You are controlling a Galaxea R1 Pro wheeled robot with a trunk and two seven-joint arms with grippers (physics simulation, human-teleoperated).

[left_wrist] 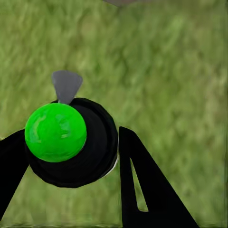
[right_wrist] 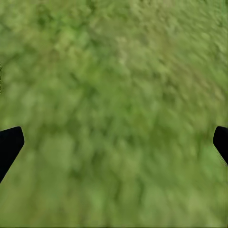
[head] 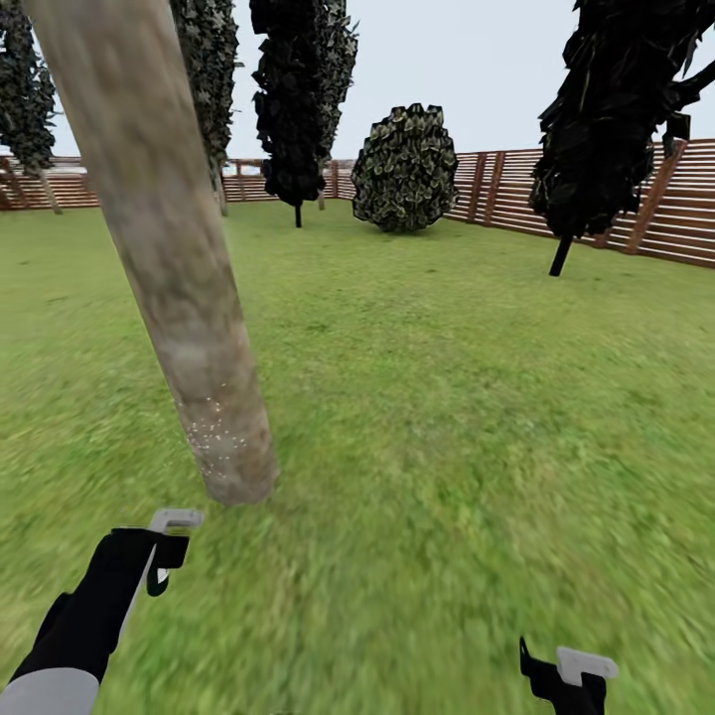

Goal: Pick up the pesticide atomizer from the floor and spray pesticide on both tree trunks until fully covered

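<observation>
A: What is seen from the head camera?
B: A thick tree trunk [head: 169,258], speckled pale near its base, is planted in the lawn [head: 447,397] just ahead of the left gripper [head: 164,556]. A wooden fence [head: 596,199] is seen behind.

A: And the left wrist?
B: The sprayer [left_wrist: 71,142], green-capped, is clamped between black fingers [left_wrist: 142,185].

A: The right wrist?
B: Fingertips [right_wrist: 9,145] are held wide apart over grass.

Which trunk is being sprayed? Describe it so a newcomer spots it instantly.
On the fenced lawn, look at the near left, just ahead of the left gripper. The tree trunk is the thick, smooth grey-tan leaning column; unlike the thin-stemmed dark trees behind, its base carries fine pale specks.
</observation>
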